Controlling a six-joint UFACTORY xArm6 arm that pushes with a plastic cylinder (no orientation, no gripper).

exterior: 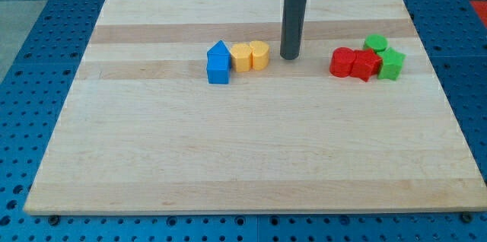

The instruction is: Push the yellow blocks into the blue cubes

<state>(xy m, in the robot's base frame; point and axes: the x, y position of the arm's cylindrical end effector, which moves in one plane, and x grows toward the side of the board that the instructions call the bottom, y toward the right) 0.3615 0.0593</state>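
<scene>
Two blue blocks [218, 62] stand left of the board's middle: a pointed one behind and a cube [218, 71] in front. Two yellow blocks sit right against them: a hexagonal one [241, 57] touching the blue blocks and a heart-like one [259, 55] touching its right side. My tip [288, 56] rests on the board just to the right of the right yellow block, a small gap apart.
Two red blocks [354, 64] and two green blocks [384, 55] are clustered at the view's right. The wooden board [243, 158] lies on a blue perforated table.
</scene>
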